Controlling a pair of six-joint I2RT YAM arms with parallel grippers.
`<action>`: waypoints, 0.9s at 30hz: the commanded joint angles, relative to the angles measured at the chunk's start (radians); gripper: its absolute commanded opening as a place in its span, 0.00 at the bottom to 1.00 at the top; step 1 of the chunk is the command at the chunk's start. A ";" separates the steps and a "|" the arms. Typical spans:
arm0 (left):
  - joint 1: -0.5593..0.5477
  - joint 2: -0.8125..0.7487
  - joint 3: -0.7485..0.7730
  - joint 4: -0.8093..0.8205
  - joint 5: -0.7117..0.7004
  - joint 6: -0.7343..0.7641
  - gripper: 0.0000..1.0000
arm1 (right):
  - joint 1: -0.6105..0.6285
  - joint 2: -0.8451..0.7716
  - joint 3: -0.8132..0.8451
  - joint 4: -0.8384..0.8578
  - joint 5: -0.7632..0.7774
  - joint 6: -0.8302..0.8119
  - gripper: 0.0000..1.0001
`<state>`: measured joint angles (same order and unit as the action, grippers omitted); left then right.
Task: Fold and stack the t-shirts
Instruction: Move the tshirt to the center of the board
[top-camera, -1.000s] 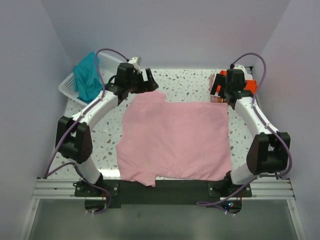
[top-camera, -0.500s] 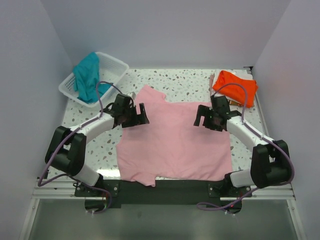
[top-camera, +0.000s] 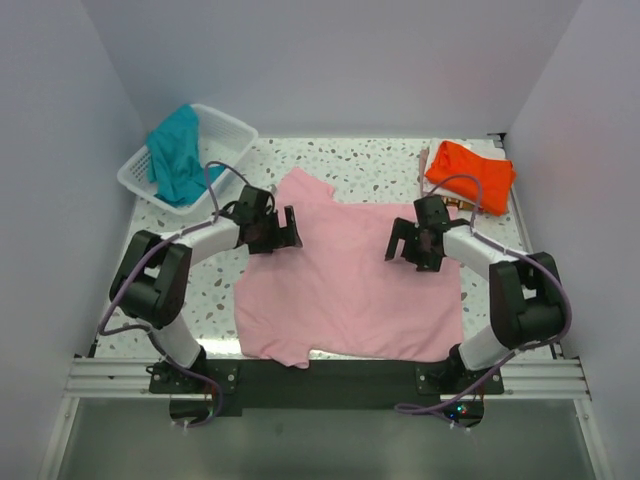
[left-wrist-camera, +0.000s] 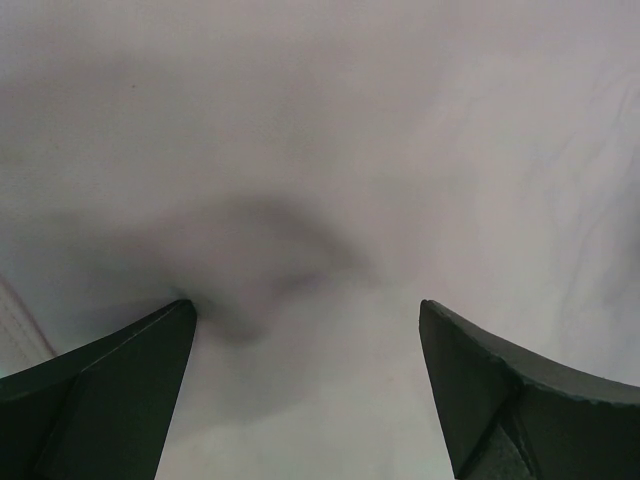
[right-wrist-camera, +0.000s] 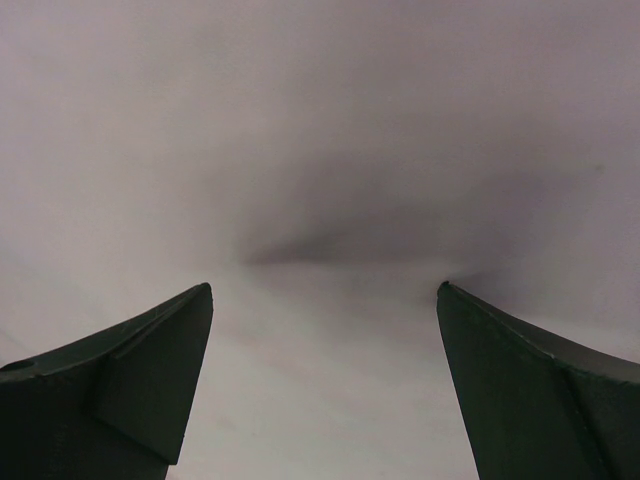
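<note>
Two arms, two grippers, three t-shirts and one basket are in view on a speckled table (top-camera: 370, 165).

Nearest to me, the light pink t-shirt (top-camera: 350, 290) lies spread flat in the middle. Its near side reaches the table's edge by my arm bases, and one sleeve points to the far left.

My left gripper (top-camera: 283, 230) sits over the far left part of the pink t-shirt, just below that sleeve. Its two fingers are spread wide with nothing between them. In the left wrist view, only pale cloth fills the gap between the dark fingers (left-wrist-camera: 110, 390). The tips are low over the fabric, and I cannot tell whether they press it.

My right gripper (top-camera: 403, 240) sits over the far right part of the pink t-shirt. It is also spread wide and holds nothing, with bare cloth between its fingers (right-wrist-camera: 130, 380).

Beyond the pink t-shirt's far right corner, the bright orange t-shirt (top-camera: 472, 172) lies folded on a white item. Beyond the far left corner stands the white lattice basket (top-camera: 232, 128), with the teal t-shirt (top-camera: 175, 155) draped over its rim.

A second ago both arms reached past the pink t-shirt's far edge. The left was near the basket, and the right was over the orange t-shirt, covering most of it. Both have since drawn back and down over the pink t-shirt, which has stayed in place.
</note>
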<state>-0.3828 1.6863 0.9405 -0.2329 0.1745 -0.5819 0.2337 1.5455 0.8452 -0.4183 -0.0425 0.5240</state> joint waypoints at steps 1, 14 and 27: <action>0.001 0.099 0.066 0.007 -0.010 0.031 0.99 | -0.004 0.047 0.044 0.001 0.027 0.025 0.98; 0.021 0.354 0.433 -0.098 0.003 0.108 0.99 | -0.045 0.235 0.248 -0.062 0.092 0.011 0.97; 0.018 0.357 0.692 -0.091 0.057 0.143 1.00 | -0.045 0.279 0.469 -0.094 0.064 -0.039 0.94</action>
<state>-0.3676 2.1368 1.5917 -0.3370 0.2123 -0.4652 0.1783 1.8774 1.2781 -0.5079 0.0330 0.5114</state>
